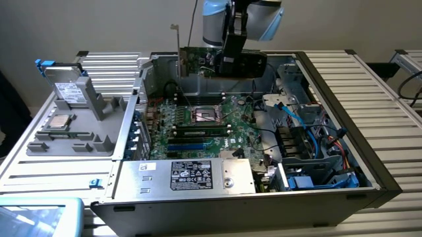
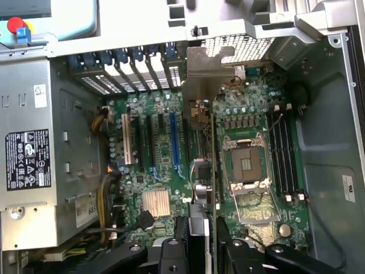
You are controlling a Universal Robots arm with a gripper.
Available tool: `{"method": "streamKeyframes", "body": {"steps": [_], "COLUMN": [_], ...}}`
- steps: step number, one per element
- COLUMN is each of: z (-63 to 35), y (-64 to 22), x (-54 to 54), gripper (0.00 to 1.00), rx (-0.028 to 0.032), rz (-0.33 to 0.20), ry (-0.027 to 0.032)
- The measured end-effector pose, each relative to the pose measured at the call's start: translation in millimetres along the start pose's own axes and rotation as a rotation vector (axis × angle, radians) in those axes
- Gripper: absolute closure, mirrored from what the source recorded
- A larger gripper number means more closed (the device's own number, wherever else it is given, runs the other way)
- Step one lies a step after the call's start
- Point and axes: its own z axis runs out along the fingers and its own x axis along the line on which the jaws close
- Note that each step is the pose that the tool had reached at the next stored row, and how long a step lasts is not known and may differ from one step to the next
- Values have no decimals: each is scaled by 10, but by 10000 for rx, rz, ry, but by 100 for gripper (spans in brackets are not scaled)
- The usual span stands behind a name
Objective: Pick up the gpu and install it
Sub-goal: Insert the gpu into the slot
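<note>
The gpu (image 1: 196,57) is a green card with a black block and a silver end bracket. It hangs upright in the air over the far end of the open computer case (image 1: 369,163). My gripper (image 1: 230,64) is shut on its upper edge. In the wrist view the gpu (image 2: 206,74) is seen edge-on, with its bracket at the far end. There my gripper (image 2: 201,246) has a finger on each side of the card. Below it lies the motherboard (image 2: 165,171), with a blue expansion slot (image 2: 174,142) just beside the card's line.
A CPU socket (image 1: 203,116) sits mid-board, with a memory stick (image 1: 201,132) seated beside it. The power supply (image 1: 191,175) fills the near end of the case. Blue cables and drive bays (image 1: 316,148) lie at the exterior view's right. A grey holder (image 1: 72,128) at the left carries a silver drive (image 1: 66,89).
</note>
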Motion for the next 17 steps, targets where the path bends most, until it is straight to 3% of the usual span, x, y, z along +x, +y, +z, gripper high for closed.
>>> {"method": "streamKeyframes", "body": {"steps": [1,7,8,11,12,14,17], "z": [1,3,7,20,28,52,73], "y": [1,3,8,36,47,83,132], "x": [0,0,0,2,3,6,10], "gripper": [71,71,71,71,71,71,71], "rx": [5,12,74,398,465,514,519], "rz": [-18,-17,-14,-6,-6,-7,-23], "ry": [26,26,21,-6,-8,-8,-4]}}
